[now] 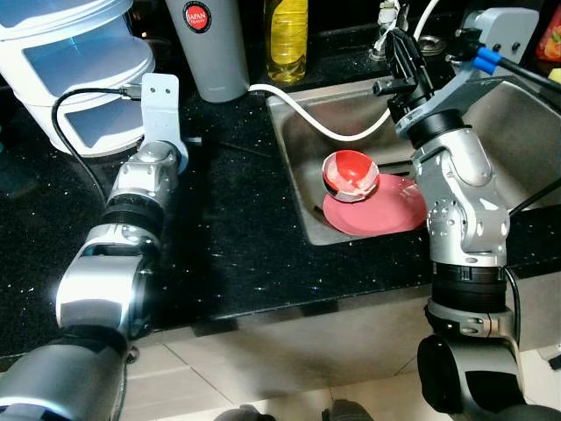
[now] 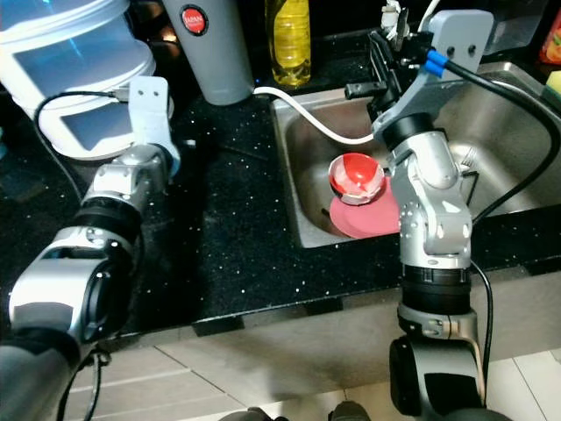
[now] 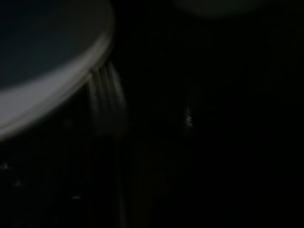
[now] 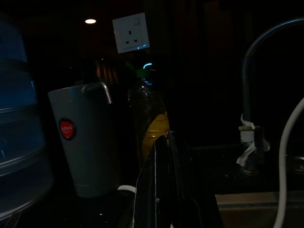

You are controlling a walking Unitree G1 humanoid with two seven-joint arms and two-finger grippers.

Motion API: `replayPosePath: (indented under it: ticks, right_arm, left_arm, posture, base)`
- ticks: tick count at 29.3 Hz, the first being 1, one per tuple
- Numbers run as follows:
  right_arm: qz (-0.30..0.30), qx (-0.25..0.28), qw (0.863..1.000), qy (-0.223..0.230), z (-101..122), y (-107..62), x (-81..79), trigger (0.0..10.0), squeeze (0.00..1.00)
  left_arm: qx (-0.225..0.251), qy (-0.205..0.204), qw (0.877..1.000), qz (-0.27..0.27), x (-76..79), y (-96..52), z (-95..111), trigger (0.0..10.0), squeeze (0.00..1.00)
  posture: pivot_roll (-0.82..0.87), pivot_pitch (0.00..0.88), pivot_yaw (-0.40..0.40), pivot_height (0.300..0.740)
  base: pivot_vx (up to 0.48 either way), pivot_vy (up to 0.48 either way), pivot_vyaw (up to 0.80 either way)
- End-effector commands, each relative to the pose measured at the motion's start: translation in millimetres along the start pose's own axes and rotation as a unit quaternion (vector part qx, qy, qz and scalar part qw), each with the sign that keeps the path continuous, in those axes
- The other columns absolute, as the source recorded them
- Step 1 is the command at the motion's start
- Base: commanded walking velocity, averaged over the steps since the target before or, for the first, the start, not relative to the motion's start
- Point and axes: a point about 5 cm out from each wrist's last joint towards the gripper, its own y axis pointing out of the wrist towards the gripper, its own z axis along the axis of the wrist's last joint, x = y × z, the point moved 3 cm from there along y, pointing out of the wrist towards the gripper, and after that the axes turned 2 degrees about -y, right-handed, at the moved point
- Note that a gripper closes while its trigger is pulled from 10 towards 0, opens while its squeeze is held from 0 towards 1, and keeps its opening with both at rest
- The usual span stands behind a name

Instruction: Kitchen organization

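A red bowl [image 1: 351,174] lies tilted on a pink plate [image 1: 377,215] in the steel sink [image 1: 294,167]. My right gripper [image 1: 405,57] is raised above the sink's back edge, pointing away from me at the back wall. In the right wrist view its two black fingers [image 4: 164,156] are pressed together, shut on nothing. My left arm reaches over the black counter [image 1: 237,228]. Its grey wrist mount [image 1: 160,105] sits next to a white stacked container [image 1: 79,70] and hides the fingers. The dark left wrist view makes out the container's white rim [image 3: 52,90].
A grey flask [image 1: 209,48] and a yellow bottle [image 1: 287,35] stand at the back of the counter. A white hose [image 1: 324,123] runs from the flask's base into the sink. The curved tap [image 4: 251,61] rises behind the sink. A floor of tiles lies below the counter's front edge.
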Motion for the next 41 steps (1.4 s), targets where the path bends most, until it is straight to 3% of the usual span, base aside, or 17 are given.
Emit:
replayPosePath:
  ticks: [1,3,4,7,8,9,12,15,16,17,18,21,24,25,27,31,41]
  right_arm:
    - [0.008,0.001,1.000,-0.006,2.5,2.0,-2.8,10.0,0.00]
    - [0.009,0.001,1.000,-0.009,2.5,2.4,-2.7,10.0,0.00]
    - [0.018,-0.014,1.000,-0.014,-1.1,2.9,-3.6,10.0,0.00]
    - [0.036,-0.034,0.999,-0.018,-6.8,2.8,-6.4,10.0,0.00]
    - [0.077,-0.063,0.995,-0.010,-16.0,-0.4,-15.1,10.0,0.00]
    - [0.077,-0.063,0.995,-0.010,-16.0,-0.4,-15.1,10.0,0.00]
    - [0.194,-0.135,0.972,-0.018,-41.2,-17.2,-42.2,10.0,0.00]
    - [0.247,-0.170,0.954,-0.026,-53.8,-28.6,-54.4,10.0,0.00]
    - [0.247,-0.170,0.954,-0.026,-53.8,-28.6,-54.4,10.0,0.00]
    - [0.244,-0.176,0.953,-0.029,-57.3,-28.8,-54.3,10.0,0.00]
    - [0.234,-0.181,0.955,-0.031,-60.5,-27.6,-52.5,10.0,0.00]
    - [0.230,-0.182,0.955,-0.031,-61.2,-27.1,-51.4,10.0,0.00]
    - [0.235,-0.193,0.952,-0.034,-65.2,-29.2,-52.0,10.0,0.00]
    - [0.242,-0.200,0.949,-0.039,-67.4,-31.1,-53.1,10.0,0.00]
    - [0.249,-0.206,0.945,-0.047,-69.7,-33.7,-54.3,10.0,0.00]
    - [0.245,-0.203,0.947,-0.045,-69.0,-33.2,-54.2,10.0,0.00]
    - [0.242,-0.193,0.950,-0.043,-66.6,-30.3,-55.7,10.0,0.00]
  left_arm:
    - [-0.058,-0.068,0.996,-0.008,-2.2,1.9,-27.3,5.0,0.00]
    - [-0.064,-0.082,0.995,-0.006,-3.2,1.8,-30.1,5.0,0.00]
    - [-0.069,-0.088,0.994,0.003,-6.5,1.7,-33.4,3.9,0.00]
    - [-0.071,-0.090,0.993,0.012,-9.4,1.6,-35.7,3.8,0.00]
    - [-0.072,-0.086,0.993,0.025,-12.6,1.5,-38.3,3.0,0.00]
    - [-0.072,-0.086,0.993,0.025,-12.6,1.5,-38.3,3.0,0.00]
    - [-0.079,-0.077,0.993,0.043,-15.0,1.8,-46.3,2.2,0.00]
    - [-0.085,-0.079,0.992,0.043,-13.1,2.1,-50.3,2.3,0.00]
    - [-0.085,-0.079,0.992,0.043,-13.1,2.1,-50.3,2.3,0.00]
    - [-0.075,-0.048,0.995,0.050,-12.9,2.2,-46.9,7.2,0.00]
    - [-0.054,0.006,0.996,0.065,-12.5,2.2,-40.0,10.0,0.00]
    - [-0.041,0.036,0.995,0.082,-15.1,1.9,-36.6,10.0,0.00]
    - [-0.074,-0.002,0.994,0.079,-13.8,1.7,-57.2,10.0,0.00]
    - [-0.092,-0.027,0.993,0.073,-11.5,1.3,-67.2,8.8,0.00]
    - [-0.112,-0.061,0.990,0.063,-6.9,0.6,-79.2,0.0,0.00]
    - [-0.114,-0.086,0.988,0.050,-2.6,0.8,-79.0,0.0,0.00]
    - [-0.088,-0.039,0.994,0.059,-4.5,1.8,-68.8,0.0,0.00]
  posture:
    - [-0.13,0.044,0.134,0.740]
    - [-0.13,0.044,0.134,0.740]
    - [-0.13,0.047,0.136,0.740]
    - [-0.13,0.047,0.136,0.740]
    - [-0.13,0.047,0.136,0.740]
    - [-0.13,0.047,0.136,0.740]
    - [-0.12,0.047,0.135,0.740]
    - [-0.12,0.047,0.135,0.740]
    - [-0.12,0.047,0.135,0.740]
    - [-0.12,0.047,0.135,0.740]
    - [-0.12,0.047,0.135,0.740]
    - [-0.12,0.047,0.135,0.740]
    - [-0.11,0.042,0.131,0.740]
    - [-0.11,0.039,0.134,0.740]
    - [-0.11,0.038,0.133,0.740]
    - [-0.11,0.037,0.133,0.740]
    - [-0.12,0.019,0.135,0.740]
  base:
    - [0.000,0.000,0.00]
    - [0.000,0.000,0.00]
    - [0.000,0.000,0.00]
    - [0.000,0.000,0.00]
    - [0.000,0.000,0.00]
    - [0.000,0.000,0.00]
    - [0.000,0.000,0.00]
    - [0.000,0.000,0.00]
    - [0.000,0.000,0.00]
    - [0.000,0.000,0.00]
    - [0.000,0.000,0.00]
    - [0.000,0.000,0.00]
    - [0.000,0.000,0.00]
    - [0.000,0.000,0.00]
    - [0.000,0.000,0.00]
    - [0.000,0.000,0.00]
    - [0.000,0.000,0.00]
